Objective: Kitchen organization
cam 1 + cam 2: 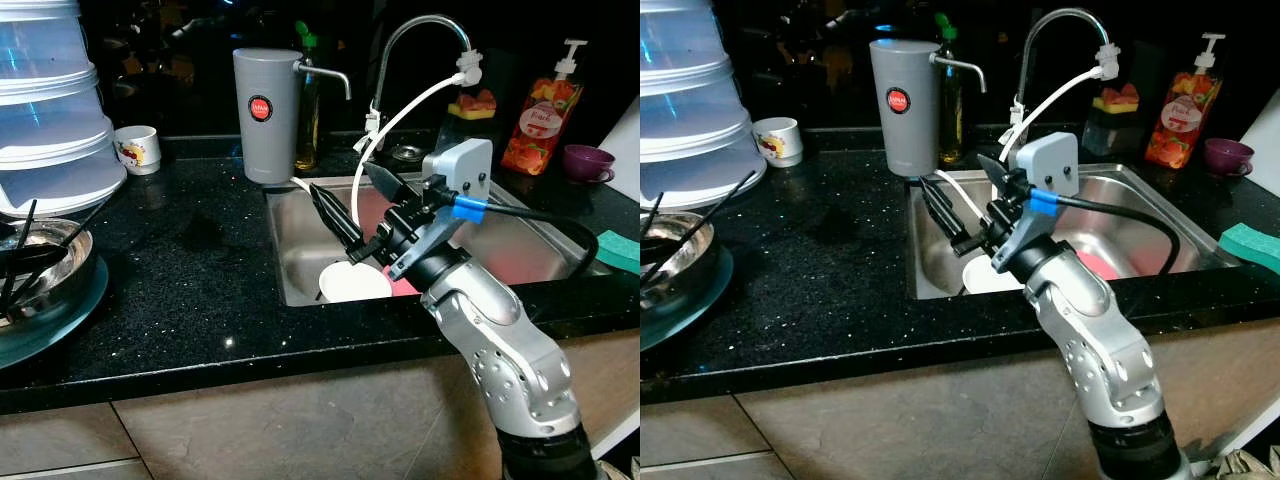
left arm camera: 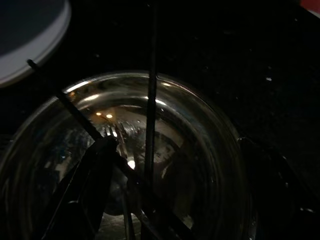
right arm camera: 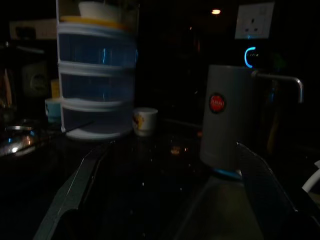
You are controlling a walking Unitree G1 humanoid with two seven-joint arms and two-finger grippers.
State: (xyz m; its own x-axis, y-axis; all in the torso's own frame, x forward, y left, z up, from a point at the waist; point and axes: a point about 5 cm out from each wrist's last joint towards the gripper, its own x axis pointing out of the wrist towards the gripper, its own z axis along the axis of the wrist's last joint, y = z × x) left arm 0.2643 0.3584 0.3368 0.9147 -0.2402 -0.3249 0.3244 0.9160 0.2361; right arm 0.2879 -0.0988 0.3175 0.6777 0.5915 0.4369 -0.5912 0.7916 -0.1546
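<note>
Kitchen counter, viewed from the robot's head. At the far left edge of the black speckled counter [image 1: 200,290] a steel bowl [image 1: 45,270] sits on a glass plate [image 1: 60,315], with thin black sticks leaning in it. The left gripper [image 2: 170,200] is over this bowl; one dark finger [image 2: 90,185] is held above it, and whether the fingers are open or closed on anything cannot be told. Behind the bowl stands a stack of translucent containers [image 1: 50,110], with a small white printed cup [image 1: 138,148] just beside it. Toward the middle, a grey dispenser with a red badge [image 1: 266,115] stands at the back left corner of the steel sink [image 1: 510,250]. The right gripper [image 1: 355,205] hangs over the sink's left half, fingers spread wide and holding nothing. Below it a white plate [image 1: 352,282] lies in the basin, touching something pink. A faucet [image 1: 420,40] arches behind. Right of the sink are a soap pump bottle [image 1: 542,115], a purple cup [image 1: 585,160] and a green sponge [image 1: 620,250].
</note>
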